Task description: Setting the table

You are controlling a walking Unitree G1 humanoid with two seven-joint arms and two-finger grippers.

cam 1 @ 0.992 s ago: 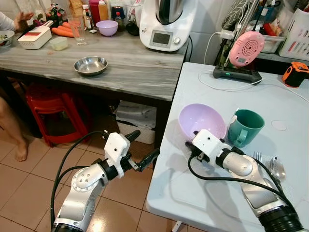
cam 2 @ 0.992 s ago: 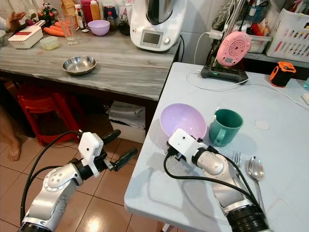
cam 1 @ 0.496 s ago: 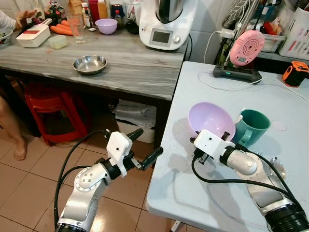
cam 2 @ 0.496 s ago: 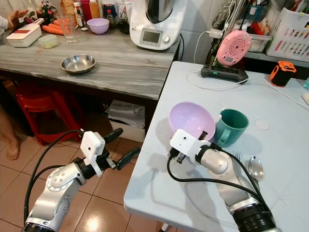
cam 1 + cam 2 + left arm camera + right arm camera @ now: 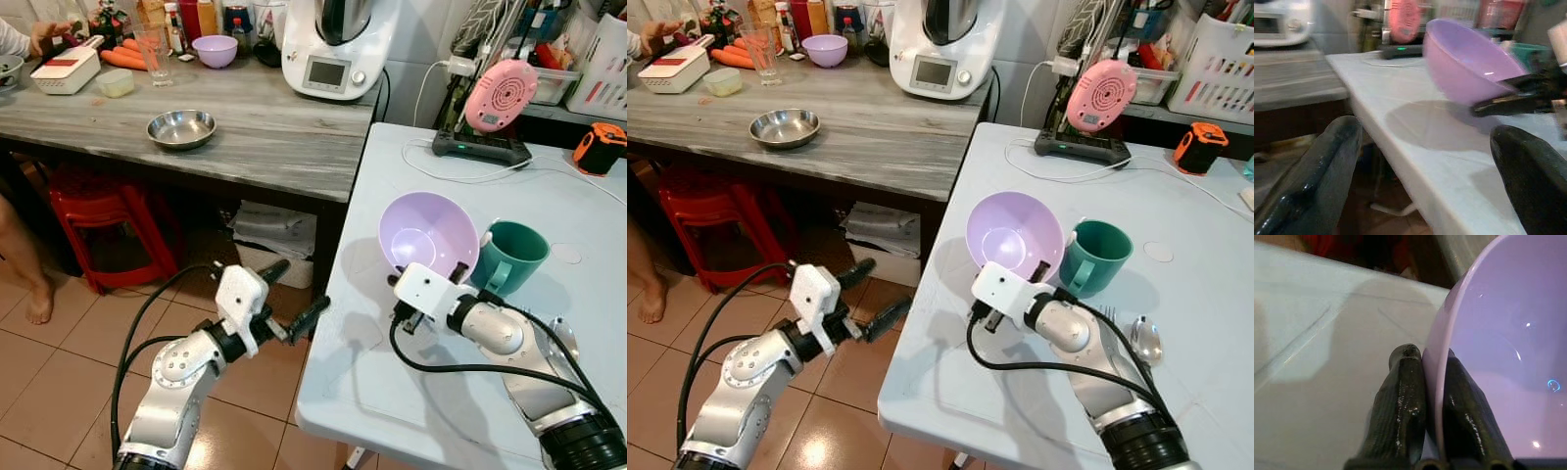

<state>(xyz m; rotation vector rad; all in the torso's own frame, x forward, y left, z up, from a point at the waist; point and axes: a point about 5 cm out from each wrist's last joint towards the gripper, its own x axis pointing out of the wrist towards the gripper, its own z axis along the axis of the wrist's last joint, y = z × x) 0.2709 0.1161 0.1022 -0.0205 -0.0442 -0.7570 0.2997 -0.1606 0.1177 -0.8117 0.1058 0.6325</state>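
Purple bowl (image 5: 1013, 233) tilted, rim clamped by right claw (image 5: 1434, 382); left claw (image 5: 294, 298) spread apart; no writing legible.

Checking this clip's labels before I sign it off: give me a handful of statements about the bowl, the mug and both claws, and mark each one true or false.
1. The right claw pinches the rim of the lilac bowl, one finger inside and one outside. True.
2. The lilac bowl sits flat on the white table. False: it is tilted, lifted on the side that the claw holds.
3. The green mug stands upright beside the bowl. True.
4. The left claw holds a spoon. False: it is open and holds nothing, out past the table's edge above the tiled floor.
5. The steel bowl is on the white table. False: it is on the grey counter.
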